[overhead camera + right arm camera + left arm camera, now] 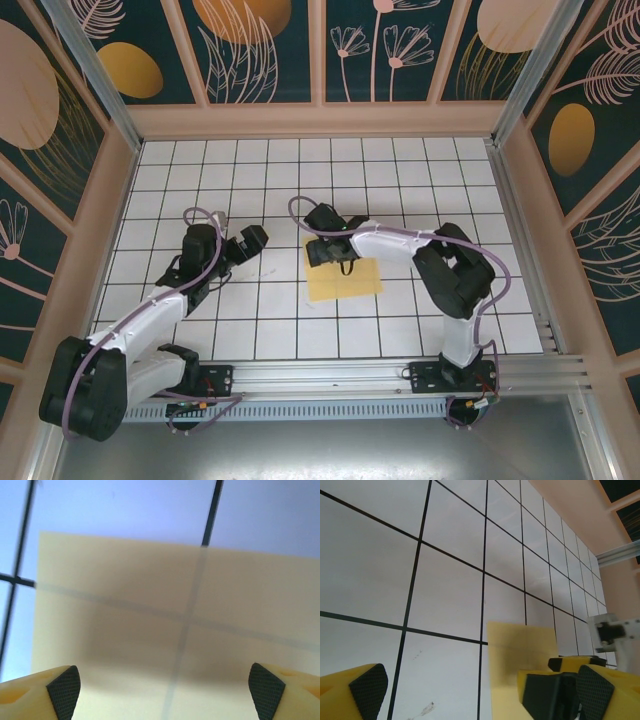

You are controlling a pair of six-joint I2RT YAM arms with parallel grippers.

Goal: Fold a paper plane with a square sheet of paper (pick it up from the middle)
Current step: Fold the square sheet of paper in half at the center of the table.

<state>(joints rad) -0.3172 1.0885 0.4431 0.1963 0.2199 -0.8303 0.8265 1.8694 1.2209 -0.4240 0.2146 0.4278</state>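
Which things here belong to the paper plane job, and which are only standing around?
Belong to the job: square sheet of paper; right gripper, open above it; left gripper, open beside it.
Just around: grid table; patterned walls.

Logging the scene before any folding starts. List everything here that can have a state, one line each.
sheet of paper: lying flat on the table, no fold visible, not gripped.
left gripper: open, empty, just beside the sheet's edge.
right gripper: open, poised over the sheet, nothing between its jaws.
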